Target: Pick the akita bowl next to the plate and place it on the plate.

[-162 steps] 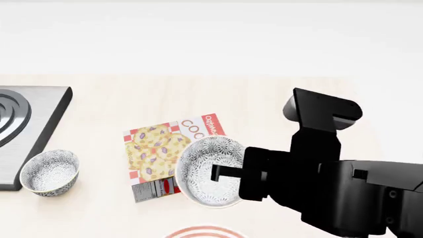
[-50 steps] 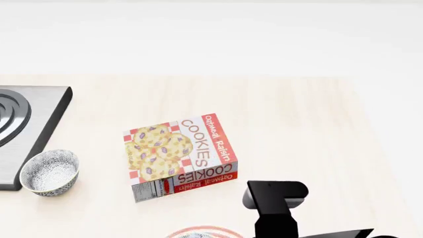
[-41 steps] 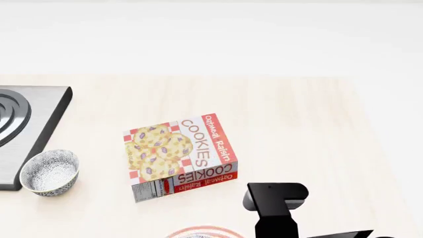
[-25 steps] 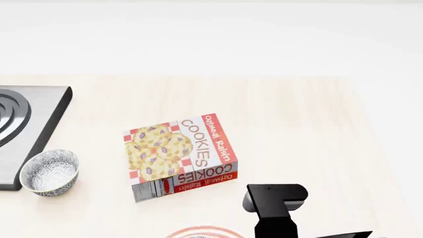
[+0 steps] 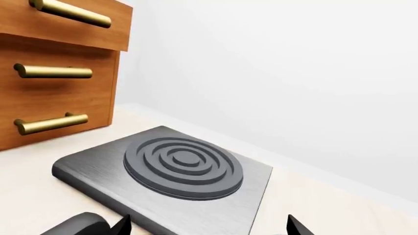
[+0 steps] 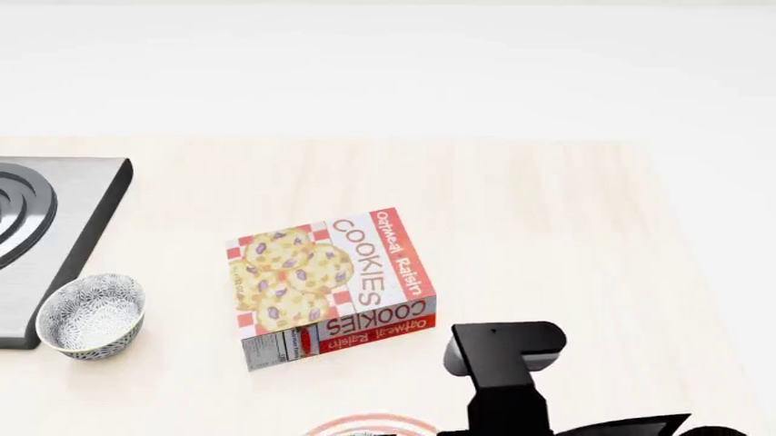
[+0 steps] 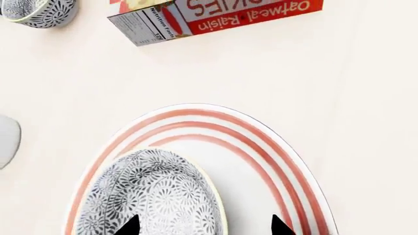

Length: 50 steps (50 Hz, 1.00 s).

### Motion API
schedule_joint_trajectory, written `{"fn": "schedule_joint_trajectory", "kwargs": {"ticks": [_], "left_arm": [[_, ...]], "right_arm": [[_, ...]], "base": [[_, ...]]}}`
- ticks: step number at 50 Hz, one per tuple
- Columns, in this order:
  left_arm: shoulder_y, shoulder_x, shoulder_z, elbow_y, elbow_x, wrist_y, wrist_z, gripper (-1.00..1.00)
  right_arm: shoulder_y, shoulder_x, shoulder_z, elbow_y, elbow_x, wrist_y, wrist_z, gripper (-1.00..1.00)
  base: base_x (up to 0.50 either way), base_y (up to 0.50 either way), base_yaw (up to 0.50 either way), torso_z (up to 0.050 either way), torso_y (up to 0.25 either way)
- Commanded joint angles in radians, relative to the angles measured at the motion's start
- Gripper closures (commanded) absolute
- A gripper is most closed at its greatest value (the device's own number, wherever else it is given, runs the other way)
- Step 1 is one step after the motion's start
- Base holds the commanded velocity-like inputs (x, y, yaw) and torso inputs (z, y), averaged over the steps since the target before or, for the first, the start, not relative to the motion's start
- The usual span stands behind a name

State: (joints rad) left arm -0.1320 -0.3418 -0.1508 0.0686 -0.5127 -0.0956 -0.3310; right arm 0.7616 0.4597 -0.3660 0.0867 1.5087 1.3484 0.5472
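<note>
Akita bowl (image 7: 153, 196) sits on the plate (image 7: 287, 161), toward one side of it, patterned inside facing the right wrist camera, lower part cut off by the frame edge. Right hand (image 7: 202, 226) shows only as two dark fingertips (image 7: 130, 225) at the frame edge, spread apart on either side of the bowl's rim region and not closed on it; looks released, contact unclear.

Versus 3.2 s ago: the bowl was up in the right hand over the cookie box (image 6: 330, 286); the arm has since pulled back and down toward the plate, and the box is fully visible. Over the last second the head view barely changes, only the black arm block (image 6: 503, 350) near the plate shifts slightly.

In the head view the plate is just a thin red arc at the bottom edge, the bowl on it not readable, the right hand itself out of sight. Second patterned bowl (image 6: 91, 315) stands well away from the plate, just beside the stove burner (image 6: 49, 227). A pale rounded object (image 7: 8, 141) beside the plate is cut off, cannot identify.

Left hand (image 5: 205, 227): only two dark tips visible, set wide apart, short of the burner; wooden drawers (image 5: 58, 68) with brass handles behind the burner. Tabletop (image 6: 546, 236) light wood.
</note>
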Motion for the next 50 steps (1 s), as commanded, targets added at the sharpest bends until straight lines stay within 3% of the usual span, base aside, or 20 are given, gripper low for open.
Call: {"fn": "schedule_joint_trajectory", "kwargs": {"ticks": [1, 33, 50], "left_arm": [[0.001, -0.002, 0.002, 0.003, -0.002, 0.0, -0.003, -1.0], [0.002, -0.006, 0.009, 0.0, -0.002, 0.006, -0.008, -1.0], [0.003, -0.008, 0.012, -0.001, -0.001, 0.011, -0.01, -1.0]], "right_arm": [[0.031, 0.024, 0.036, -0.07, 0.103, 0.025, 0.096, -1.0], [0.035, 0.111, 0.172, -0.392, 0.308, -0.074, 0.303, -1.0], [-0.163, 0.097, 0.264, -0.619, -0.106, -0.253, 0.084, -1.0]], "base": [[0.0, 0.0, 0.0, 0.0, 0.0], [0.0, 0.0, 0.0, 0.0, 0.0], [0.0, 0.0, 0.0, 0.0, 0.0]]}}
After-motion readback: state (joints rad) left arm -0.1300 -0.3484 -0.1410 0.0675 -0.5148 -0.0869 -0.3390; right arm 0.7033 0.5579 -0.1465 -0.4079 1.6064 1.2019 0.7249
